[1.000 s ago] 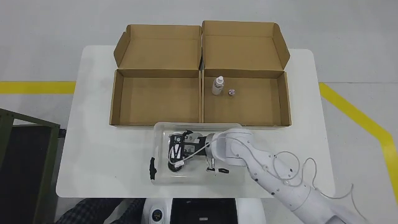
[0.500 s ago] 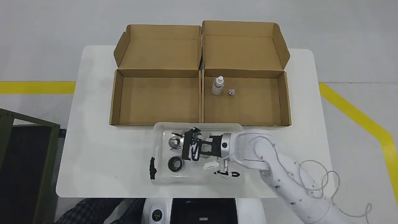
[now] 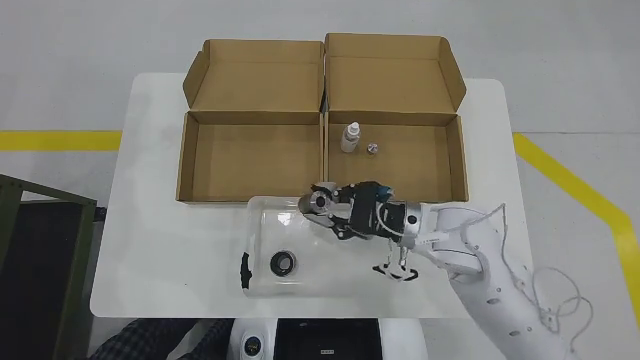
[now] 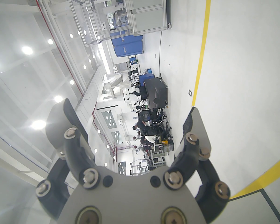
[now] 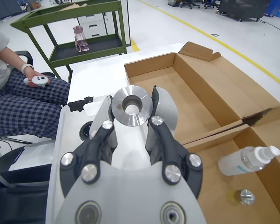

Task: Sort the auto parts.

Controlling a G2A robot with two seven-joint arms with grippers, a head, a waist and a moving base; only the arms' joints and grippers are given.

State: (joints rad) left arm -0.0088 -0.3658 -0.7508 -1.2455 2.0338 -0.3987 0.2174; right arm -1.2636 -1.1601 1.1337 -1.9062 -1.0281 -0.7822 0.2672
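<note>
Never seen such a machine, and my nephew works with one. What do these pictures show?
It is a two-armed robot; each arm ends in a pincer. One picture looks down from above; the other two come from cameras on the wrists. On the white table stand a left box and a right box, with a clear tray before them. The right box holds a spray bottle and a small metal cap. A black ring lies in the tray. The right pincer grips a metal ring by the tray's far edge. The left pincer is open and empty, facing the room.
</note>
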